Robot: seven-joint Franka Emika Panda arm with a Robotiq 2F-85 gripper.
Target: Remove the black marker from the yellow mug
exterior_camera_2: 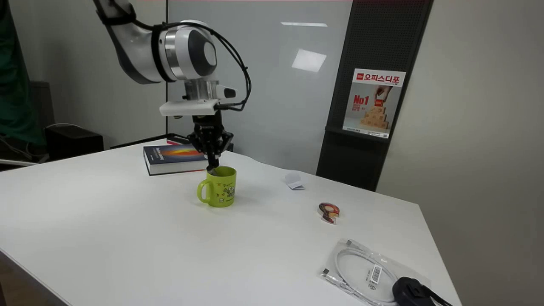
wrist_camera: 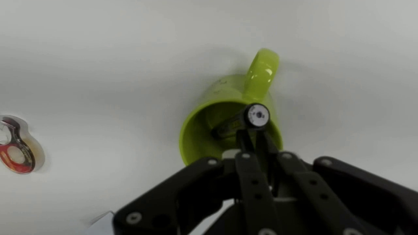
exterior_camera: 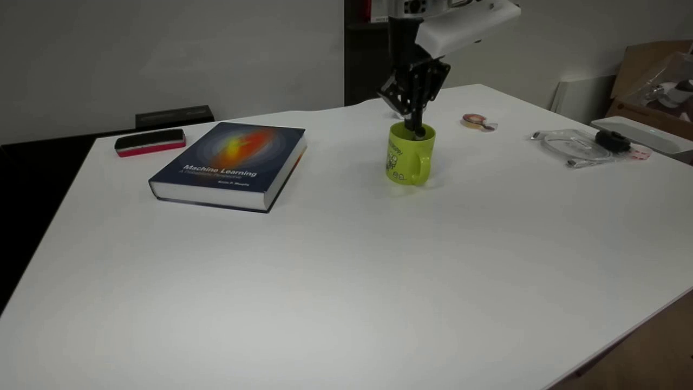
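The yellow mug stands upright on the table in both exterior views. In the wrist view I look into it past its rim. The black marker leans inside it, with its pale round end near the handle side and its lower end towards the mug's inside bottom. My gripper points down, with its fingertips at the mug's mouth just beside the marker's pale end. The fingers are close together with a narrow gap. I cannot tell whether they touch the marker; it does not clearly lie between them.
A thick blue book lies left of the mug in an exterior view, with a red-and-black eraser behind it. A tape dispenser, a folded white paper and a bagged cable lie on the other side.
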